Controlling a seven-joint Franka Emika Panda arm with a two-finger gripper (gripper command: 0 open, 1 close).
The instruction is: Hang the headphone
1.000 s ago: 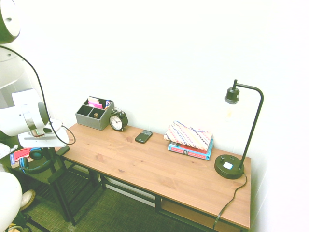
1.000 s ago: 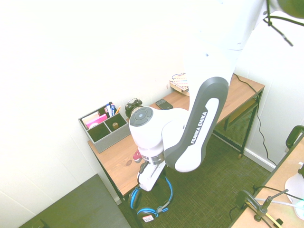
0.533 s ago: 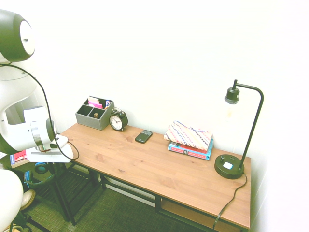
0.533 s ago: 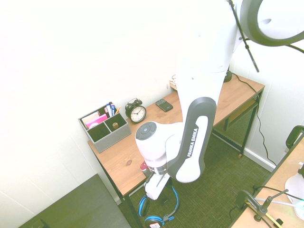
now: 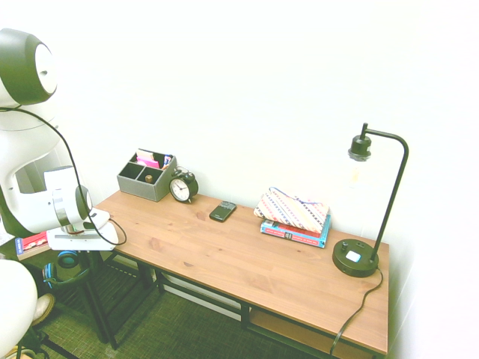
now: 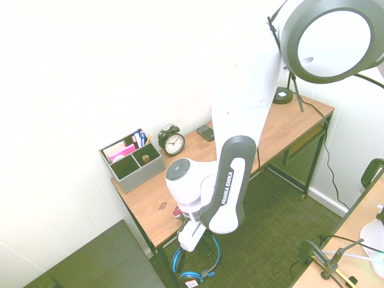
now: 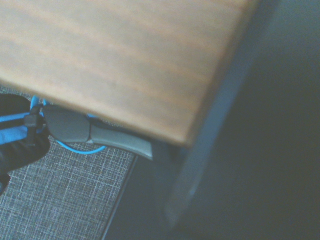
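Note:
The headphone (image 6: pixel 193 264), with a blue band and black ear cups, hangs below desk height just off the desk's (image 6: pixel 153 207) short end. My gripper (image 6: pixel 189 243) points down over it and is shut on its headband. From the other side, the headphone (image 5: pixel 64 266) shows under the wrist, next to the desk's (image 5: pixel 224 250) left edge. In the wrist view a black ear cup with blue trim (image 7: pixel 17 147) lies below the desk's wooden corner (image 7: pixel 125 60), next to a grey piece (image 7: pixel 75 127).
On the desk stand a grey organizer (image 5: pixel 146 176), a twin-bell alarm clock (image 5: pixel 182 187), a black phone (image 5: pixel 222 211), a patterned pouch on books (image 5: pixel 294 217) and a black lamp (image 5: pixel 358 258). A low dark stand with a red book (image 5: pixel 30 241) sits beside the arm.
My gripper has gone down beside the desk's end with the headphone and shifted slightly toward the desk. The arm's upper links have swung round above it.

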